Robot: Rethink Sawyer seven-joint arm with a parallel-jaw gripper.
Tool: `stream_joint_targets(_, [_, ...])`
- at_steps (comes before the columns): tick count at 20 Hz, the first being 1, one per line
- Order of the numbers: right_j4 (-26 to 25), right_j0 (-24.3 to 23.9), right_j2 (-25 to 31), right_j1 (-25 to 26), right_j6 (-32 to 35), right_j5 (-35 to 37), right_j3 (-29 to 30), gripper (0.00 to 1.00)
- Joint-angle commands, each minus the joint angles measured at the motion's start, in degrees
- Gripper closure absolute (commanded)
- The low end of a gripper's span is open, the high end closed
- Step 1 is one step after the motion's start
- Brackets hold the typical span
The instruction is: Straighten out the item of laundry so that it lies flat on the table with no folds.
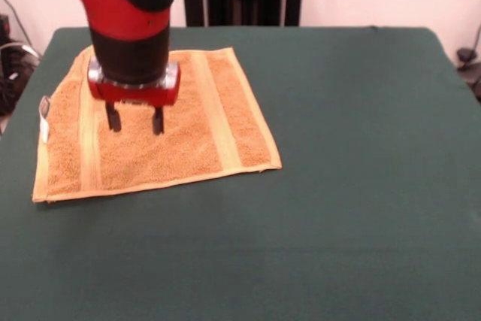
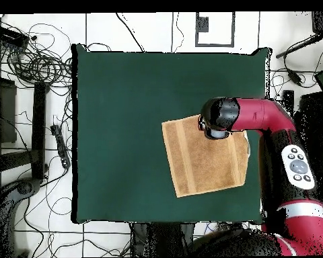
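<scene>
The item of laundry (image 1: 188, 137), an orange-yellow terry towel with paler border bands, lies spread out at the left of the dark green table (image 1: 338, 171), with a small white tag (image 1: 43, 114) on its left edge. Its far left corner is folded under. My gripper (image 1: 135, 120) hangs over the towel's middle-left, open, its two dark fingers (image 1: 113, 118) apart and holding nothing. In the overhead view the towel (image 2: 201, 164) lies near the table's (image 2: 124, 121) right edge, and the arm's head covers the gripper.
The red and black arm (image 2: 258, 117) reaches in over the table's right edge in the overhead view. Cables and stands (image 2: 36, 101) crowd the floor to the left of the table.
</scene>
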Motion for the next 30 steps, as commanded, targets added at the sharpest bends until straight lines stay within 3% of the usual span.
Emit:
stream_joint_targets(1, [3.95, 3.57, 2.92, -5.25, 3.84, -4.50, 10.89, 0.00])
stream_joint_targets(30, [7.41, 8.41, 0.92, -3.56, 5.58, -2.76, 7.73, 0.00])
